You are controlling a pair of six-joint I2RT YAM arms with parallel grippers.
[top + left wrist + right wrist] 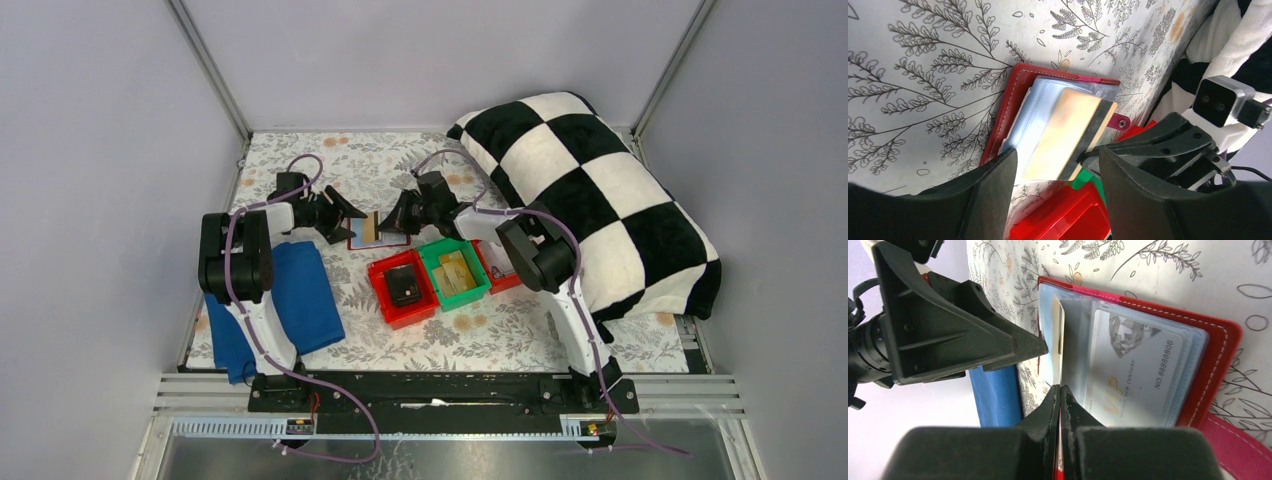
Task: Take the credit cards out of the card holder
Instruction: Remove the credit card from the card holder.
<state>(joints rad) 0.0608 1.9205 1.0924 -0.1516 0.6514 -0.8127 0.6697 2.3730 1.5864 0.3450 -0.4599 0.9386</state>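
Right jaws: shut tight on the near edge of one credit card (1056, 325), which stands on edge, drawn partly out of its pocket.
Left jaws: spread wide with nothing between them; one tip lies just beside the holder's edge, contact unclear.
Right wrist view only: the gripped card shows as a thin line, and a second card (1133, 370) lies flat in a clear sleeve.
Left wrist and overhead views: the gripped card's broad face, pale gold with a dark stripe along one edge.
Card holder (1220, 335): dark red with white stitching, light blue sleeves and a pink strap tab (1120, 121), lying open on the floral counter (923, 75).
Writing: "VIP", "NEW CENTURY" and "NO.8888806" under a diamond picture on the second card.
Overhead view only: the holder sits between both arms, near a red bin (378, 280) and a green bin (462, 303).
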